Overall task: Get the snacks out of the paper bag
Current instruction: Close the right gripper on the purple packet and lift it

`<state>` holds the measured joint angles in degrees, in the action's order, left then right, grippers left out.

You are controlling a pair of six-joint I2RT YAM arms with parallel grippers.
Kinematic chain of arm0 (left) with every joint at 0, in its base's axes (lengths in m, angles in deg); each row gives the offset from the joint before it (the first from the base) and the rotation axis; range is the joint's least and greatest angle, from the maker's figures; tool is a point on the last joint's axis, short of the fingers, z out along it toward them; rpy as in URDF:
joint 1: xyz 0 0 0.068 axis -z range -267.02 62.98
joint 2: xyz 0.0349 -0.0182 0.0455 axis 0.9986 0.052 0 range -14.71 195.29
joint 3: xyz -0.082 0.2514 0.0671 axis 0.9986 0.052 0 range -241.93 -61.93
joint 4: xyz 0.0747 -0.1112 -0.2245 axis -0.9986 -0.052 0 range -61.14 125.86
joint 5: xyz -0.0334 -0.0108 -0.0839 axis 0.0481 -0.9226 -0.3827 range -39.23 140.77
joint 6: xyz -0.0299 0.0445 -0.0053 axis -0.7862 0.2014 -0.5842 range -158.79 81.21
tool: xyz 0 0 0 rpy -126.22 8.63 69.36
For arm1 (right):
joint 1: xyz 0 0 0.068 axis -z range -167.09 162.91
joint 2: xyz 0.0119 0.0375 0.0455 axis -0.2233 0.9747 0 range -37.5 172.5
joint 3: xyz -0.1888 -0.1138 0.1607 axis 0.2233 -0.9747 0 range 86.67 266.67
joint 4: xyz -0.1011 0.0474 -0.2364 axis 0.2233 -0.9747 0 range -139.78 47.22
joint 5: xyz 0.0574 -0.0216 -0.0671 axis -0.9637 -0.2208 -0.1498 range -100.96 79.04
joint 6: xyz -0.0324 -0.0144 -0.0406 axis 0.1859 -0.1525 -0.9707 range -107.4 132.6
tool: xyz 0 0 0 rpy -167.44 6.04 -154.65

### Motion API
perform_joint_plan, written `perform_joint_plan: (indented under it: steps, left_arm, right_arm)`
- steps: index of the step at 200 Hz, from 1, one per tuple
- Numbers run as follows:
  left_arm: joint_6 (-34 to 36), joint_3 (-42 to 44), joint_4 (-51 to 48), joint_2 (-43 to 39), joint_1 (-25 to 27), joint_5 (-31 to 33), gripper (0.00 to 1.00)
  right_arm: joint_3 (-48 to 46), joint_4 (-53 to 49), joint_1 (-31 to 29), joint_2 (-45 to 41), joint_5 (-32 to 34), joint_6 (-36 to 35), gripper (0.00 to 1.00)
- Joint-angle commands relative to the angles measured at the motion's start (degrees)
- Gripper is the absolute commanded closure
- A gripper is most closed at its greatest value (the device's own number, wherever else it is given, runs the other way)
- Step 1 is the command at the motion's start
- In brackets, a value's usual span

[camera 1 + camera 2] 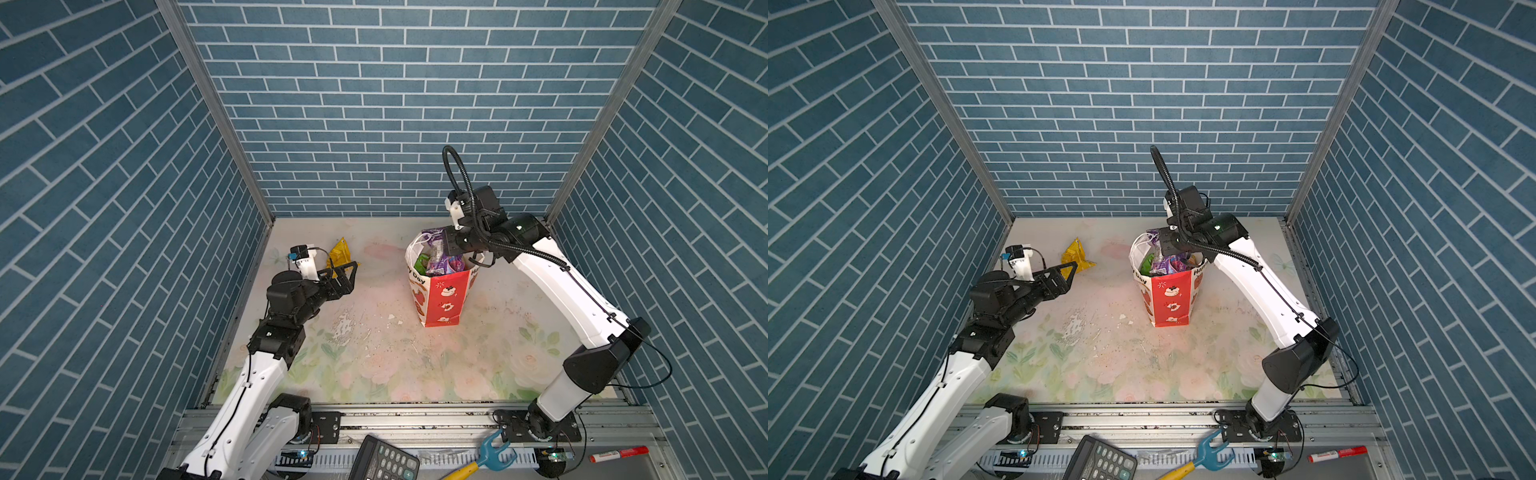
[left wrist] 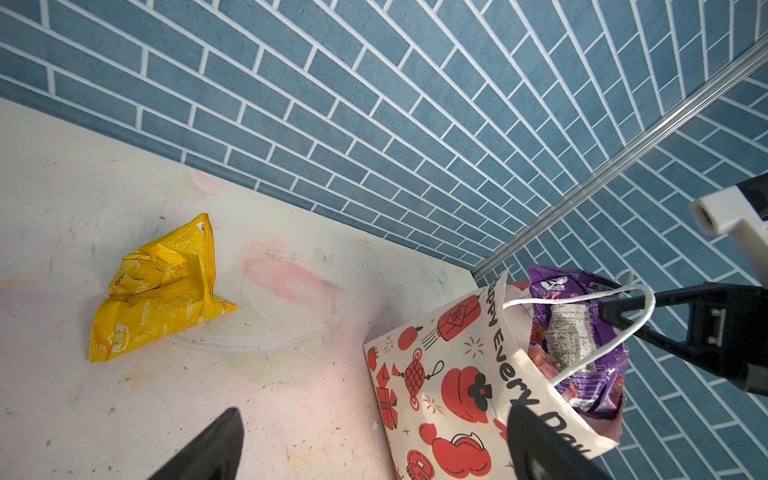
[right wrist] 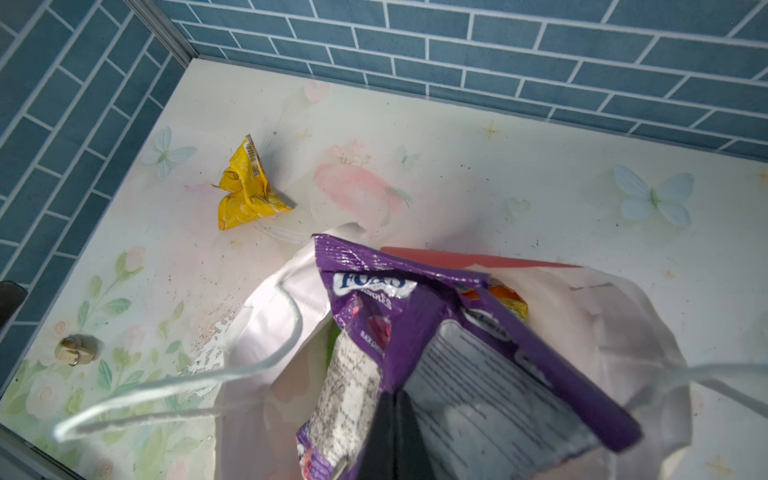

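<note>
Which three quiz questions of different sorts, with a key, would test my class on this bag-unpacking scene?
1. True or false: the yellow packet lies on the table, outside the paper bag.
2. The right gripper is: A open above the paper bag; B shut on the purple packet; C resting on the table.
3. Fill in: the left gripper is ____ and holds nothing.

Key: 1 true; 2 B; 3 open.

The paper bag point(image 1: 446, 299) is stood upright, a purple Fox's packet point(image 3: 415, 299) protruding; a crumpled yellow packet point(image 1: 340, 252) is laid well apart.
</note>
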<state>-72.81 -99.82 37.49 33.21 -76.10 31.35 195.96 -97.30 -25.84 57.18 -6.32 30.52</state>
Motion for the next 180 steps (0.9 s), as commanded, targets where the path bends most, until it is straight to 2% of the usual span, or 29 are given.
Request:
perform_joint_plan:
  steps: [1,180]
  left_arm:
    - [0.0,0.63,1.29,0.23,0.33,-0.44,0.0]
    - [-0.79,0.62,1.57,0.0,0.31,-1.36,0.0]
  right_arm:
    - [2.05,1.19,-0.37,-2.29,1.66,-1.03,1.0]
    - [3.38,3.2,-0.37,-2.6,3.92,-2.53,1.0]
